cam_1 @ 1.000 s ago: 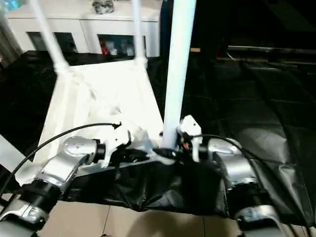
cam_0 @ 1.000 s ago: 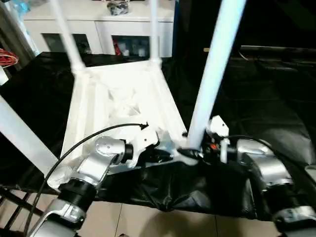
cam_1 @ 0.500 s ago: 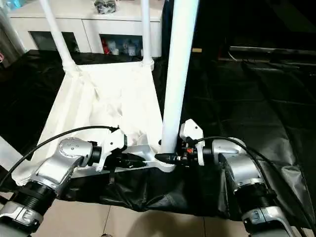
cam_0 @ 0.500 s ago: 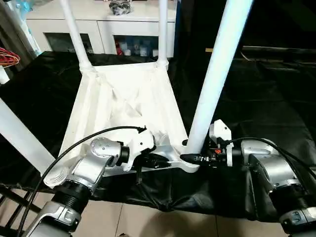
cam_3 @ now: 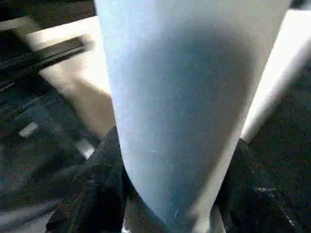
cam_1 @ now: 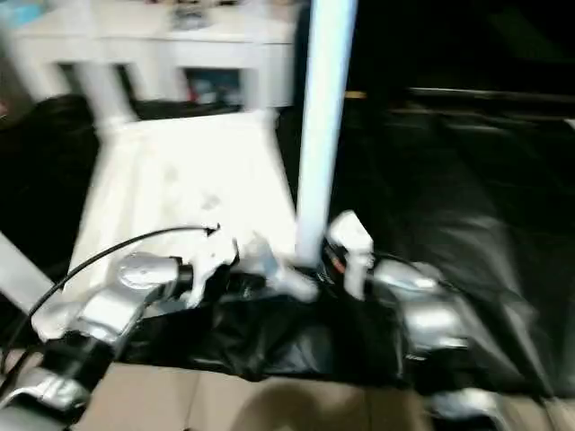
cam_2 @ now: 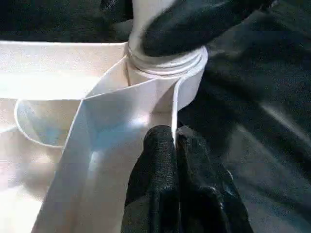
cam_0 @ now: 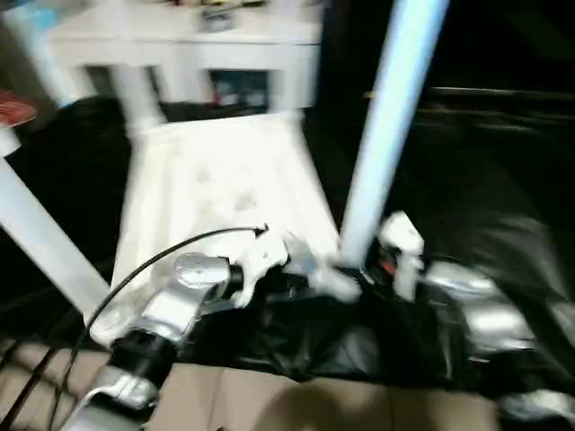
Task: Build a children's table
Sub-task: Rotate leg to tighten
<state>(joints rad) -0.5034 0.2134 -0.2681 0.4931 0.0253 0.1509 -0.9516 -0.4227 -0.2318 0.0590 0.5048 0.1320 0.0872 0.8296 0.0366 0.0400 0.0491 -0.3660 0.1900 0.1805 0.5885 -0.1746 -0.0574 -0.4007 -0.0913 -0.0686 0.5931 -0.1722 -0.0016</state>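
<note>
My left gripper is clenching a thin wall of the tabletop, its two black fingers pressing together on either side of the white rib just below the near corner socket. My right gripper is grasping the leg that is standing in that socket; in the right wrist view its dark fingers are sitting on both sides of the pale tube low down, and in the left wrist view one of its fingers is wrapping across the tube right above the threaded collar.

In the head views that leg is rising steeply from the near right corner of the tabletop, between my two silver forearms. The tabletop is lying upside down on the black-draped table, its ribbed underside facing up and its near edge at the table's front edge. Another leg is slanting up from the near left corner, and a third leg is standing at the far left corner. A fourth leg, blurred, is standing at the far right corner. A white cabinet is standing beyond the table.
</note>
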